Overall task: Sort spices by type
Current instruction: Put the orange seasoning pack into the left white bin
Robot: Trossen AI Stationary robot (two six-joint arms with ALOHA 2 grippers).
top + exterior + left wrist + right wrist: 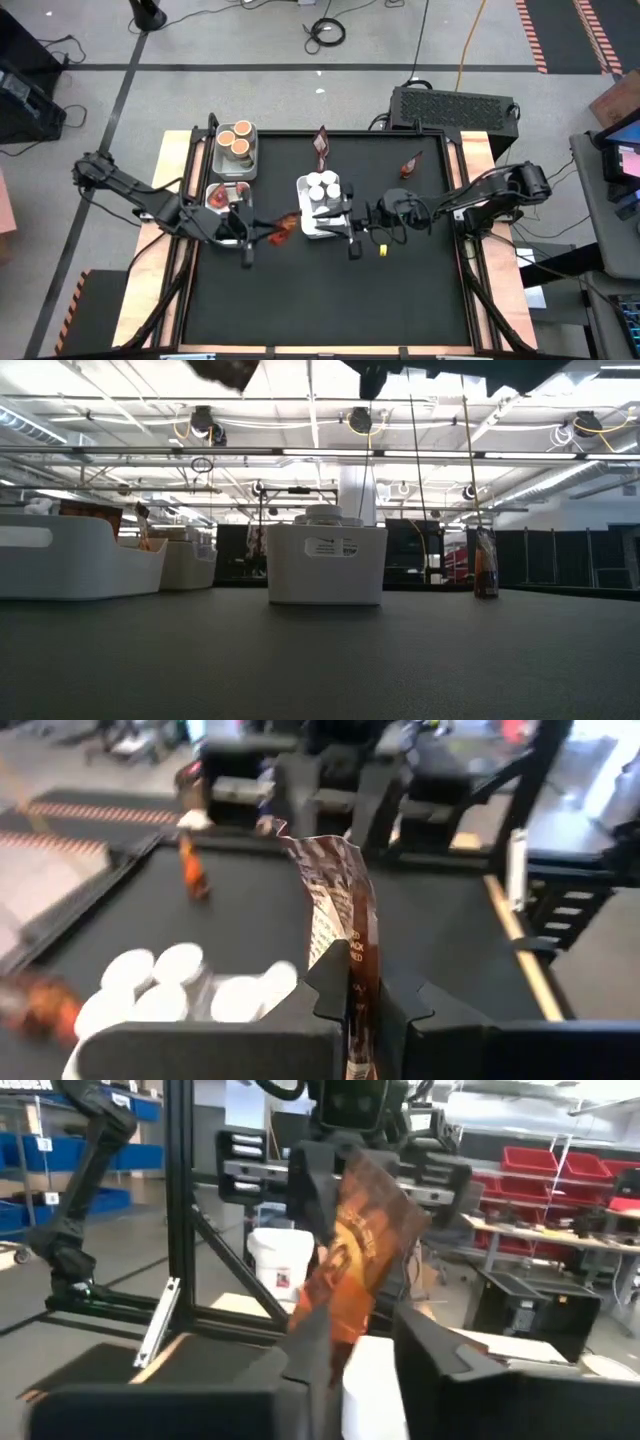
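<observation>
Three round orange-topped tubs [237, 139] fill one white tray [221, 163]. Left gripper [365, 1005] is clamped on a reddish-brown crinkly packet [340, 910], which stands between its jaws; whether the right gripper [350, 1345] is holding anything can't be told.

white-capped jars [322, 185], orange-topped tubs [236, 139], reddish-brown packets [320, 146]

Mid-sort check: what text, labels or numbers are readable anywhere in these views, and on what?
Reddish-brown crinkly packet in the left gripper: white lettering, too blurred to read.
White rectangular tray, low view: dark label, too small to read.
Nothing else legible.
</observation>
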